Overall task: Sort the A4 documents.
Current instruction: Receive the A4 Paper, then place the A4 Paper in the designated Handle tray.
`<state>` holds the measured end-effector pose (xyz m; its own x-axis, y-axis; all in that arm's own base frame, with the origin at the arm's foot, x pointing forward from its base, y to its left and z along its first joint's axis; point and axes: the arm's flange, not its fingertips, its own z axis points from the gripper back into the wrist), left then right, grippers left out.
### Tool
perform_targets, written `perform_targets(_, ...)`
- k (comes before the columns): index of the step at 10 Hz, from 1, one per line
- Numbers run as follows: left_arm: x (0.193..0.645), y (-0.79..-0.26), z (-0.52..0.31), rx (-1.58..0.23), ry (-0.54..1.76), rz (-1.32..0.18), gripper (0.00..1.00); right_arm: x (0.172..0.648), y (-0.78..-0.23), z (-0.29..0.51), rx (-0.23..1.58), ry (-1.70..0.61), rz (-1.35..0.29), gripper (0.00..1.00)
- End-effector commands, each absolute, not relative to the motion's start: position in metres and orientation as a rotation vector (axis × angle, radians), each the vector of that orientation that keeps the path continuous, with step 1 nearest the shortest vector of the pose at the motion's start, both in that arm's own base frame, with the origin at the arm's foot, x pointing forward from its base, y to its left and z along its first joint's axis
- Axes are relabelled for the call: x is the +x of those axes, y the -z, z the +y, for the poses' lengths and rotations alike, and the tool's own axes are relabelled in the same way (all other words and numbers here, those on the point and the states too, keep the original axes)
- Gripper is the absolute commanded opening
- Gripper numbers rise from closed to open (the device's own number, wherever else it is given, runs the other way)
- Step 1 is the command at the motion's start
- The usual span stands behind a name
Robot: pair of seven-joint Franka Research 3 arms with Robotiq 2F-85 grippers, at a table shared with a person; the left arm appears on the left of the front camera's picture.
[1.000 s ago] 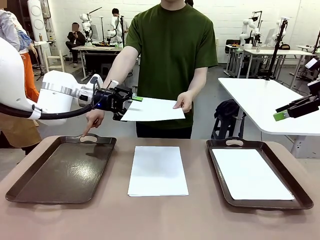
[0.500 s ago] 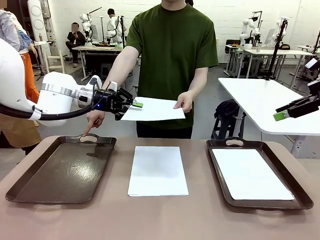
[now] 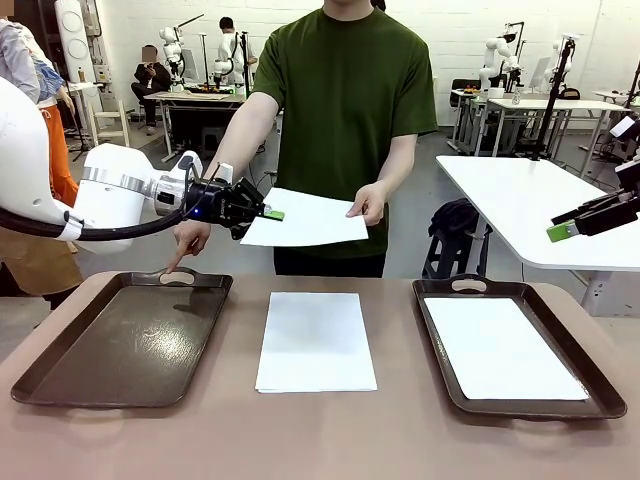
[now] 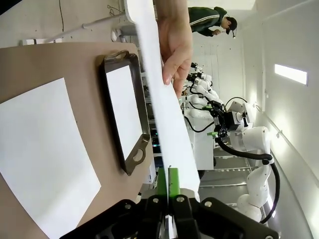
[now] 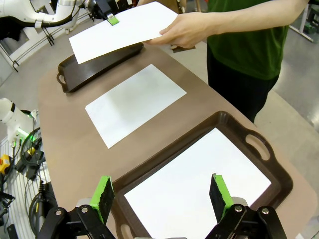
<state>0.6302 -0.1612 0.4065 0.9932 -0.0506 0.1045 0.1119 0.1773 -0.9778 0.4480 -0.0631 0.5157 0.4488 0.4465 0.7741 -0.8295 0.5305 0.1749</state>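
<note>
One A4 document (image 3: 305,218) hangs in the air above the table's far edge. My left gripper (image 3: 270,214) is shut on its left edge, and the person's hand (image 3: 368,203) holds its right edge. In the left wrist view the green pads (image 4: 167,181) pinch the sheet (image 4: 164,99). A stack of A4 documents (image 3: 315,340) lies mid-table. Another sheet (image 3: 500,345) lies in the right tray (image 3: 440,345). My right gripper (image 3: 565,231) hovers open at the far right, above that tray's sheet (image 5: 199,184), its fingers (image 5: 103,191) spread wide.
An empty dark brown tray (image 3: 125,340) sits at the left. The person's other hand (image 3: 185,245) points a finger down at its far handle. A white table (image 3: 540,205) stands behind on the right.
My left gripper's jaws have shut on the left edge of the held sheet. The sheet has tilted slightly. The right arm has stayed still.
</note>
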Motion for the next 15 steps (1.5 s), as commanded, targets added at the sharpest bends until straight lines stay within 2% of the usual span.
perform_targets(1, 0.625, -0.405, -0.161, -1.391, 0.103, -0.077, 0.00, 0.449, -0.515, -0.062, 0.585, -0.847, -0.740, 1.00)
perform_targets(3, 0.621, -0.409, -0.156, -1.385, 0.123, -0.112, 0.00, 0.449, -0.515, -0.062, 0.585, -0.847, -0.740, 1.00)
perform_targets(4, 0.630, -0.407, -0.161, -1.386, 0.115, -0.056, 0.00, 0.449, -0.515, -0.062, 0.585, -0.847, -0.740, 1.00)
perform_targets(14, 0.630, -0.407, -0.159, -1.384, 0.115, -0.061, 0.01, 0.449, -0.515, -0.062, 0.585, -0.847, -0.740, 1.00)
perform_targets(15, 0.618, -0.409, -0.154, -1.346, 0.174, -0.060, 0.01, 0.449, -0.515, -0.062, 0.585, -0.847, -0.740, 1.00)
